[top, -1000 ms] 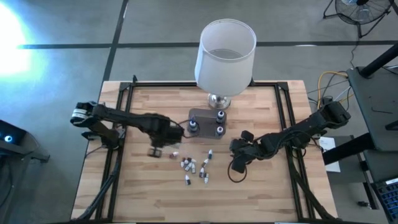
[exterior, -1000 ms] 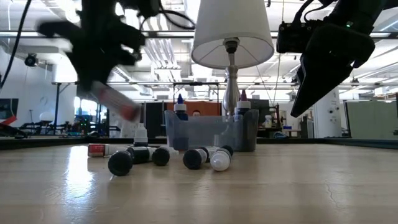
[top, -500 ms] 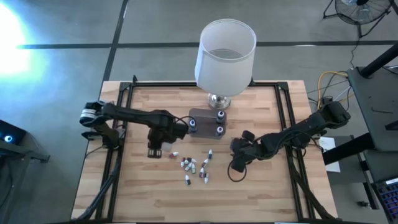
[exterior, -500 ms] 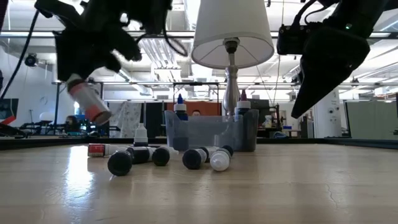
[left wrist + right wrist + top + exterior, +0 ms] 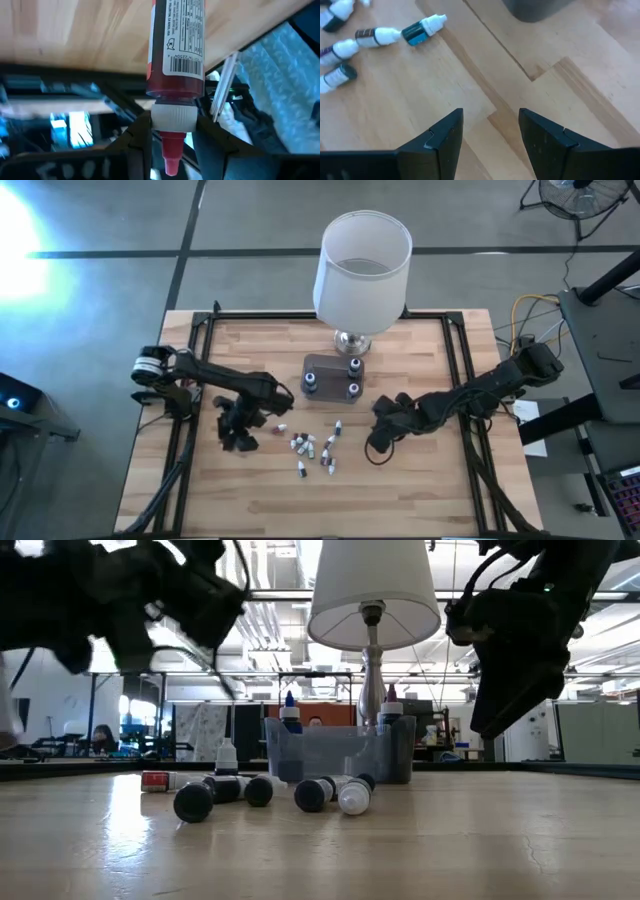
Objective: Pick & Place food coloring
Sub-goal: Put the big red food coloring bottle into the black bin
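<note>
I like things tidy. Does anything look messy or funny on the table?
Yes. Most food coloring bottles lie tipped over in a loose heap in front of the clear tub, where only three stand upright. The left gripper grips a red bottle by its white collar. The right gripper is open over bare wood.

Left gripper (image 5: 236,436) clamped tight, its wrist rolled over and the arm stretched low from the left side, while the right gripper (image 5: 489,135) hangs nose-down opposite it, fingers (image 5: 440,142) partly open.
</note>
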Robot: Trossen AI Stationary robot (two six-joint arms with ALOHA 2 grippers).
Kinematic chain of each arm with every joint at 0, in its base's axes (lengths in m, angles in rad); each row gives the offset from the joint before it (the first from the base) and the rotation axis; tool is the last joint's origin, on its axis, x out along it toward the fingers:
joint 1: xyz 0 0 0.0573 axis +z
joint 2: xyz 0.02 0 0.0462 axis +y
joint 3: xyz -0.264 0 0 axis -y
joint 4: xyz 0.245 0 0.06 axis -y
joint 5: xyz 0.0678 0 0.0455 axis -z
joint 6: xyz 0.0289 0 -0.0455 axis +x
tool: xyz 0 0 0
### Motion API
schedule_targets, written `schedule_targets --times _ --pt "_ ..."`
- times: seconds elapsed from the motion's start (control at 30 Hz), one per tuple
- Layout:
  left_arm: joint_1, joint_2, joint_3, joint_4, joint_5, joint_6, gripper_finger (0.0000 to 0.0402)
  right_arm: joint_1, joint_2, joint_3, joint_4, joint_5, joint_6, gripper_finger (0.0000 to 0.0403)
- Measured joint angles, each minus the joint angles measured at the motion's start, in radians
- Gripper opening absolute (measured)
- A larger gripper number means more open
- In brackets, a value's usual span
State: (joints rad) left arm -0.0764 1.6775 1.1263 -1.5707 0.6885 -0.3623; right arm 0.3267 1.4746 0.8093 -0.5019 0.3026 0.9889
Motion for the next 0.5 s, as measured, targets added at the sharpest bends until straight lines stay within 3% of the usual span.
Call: schedule_targets --times 0.27,0.5 --pt "-0.079 0.000 -0.134 0.002 0.100 -0.192 0.0084 -0.004 0.000 0.000 -0.001 -0.008 0.101 0.0185" --pt "-0.114 0.000 -0.210 0.010 0.088 -0.333 0.0085 -0.004 0.000 0.000 0.000 -0.005 0.088 0.0185"
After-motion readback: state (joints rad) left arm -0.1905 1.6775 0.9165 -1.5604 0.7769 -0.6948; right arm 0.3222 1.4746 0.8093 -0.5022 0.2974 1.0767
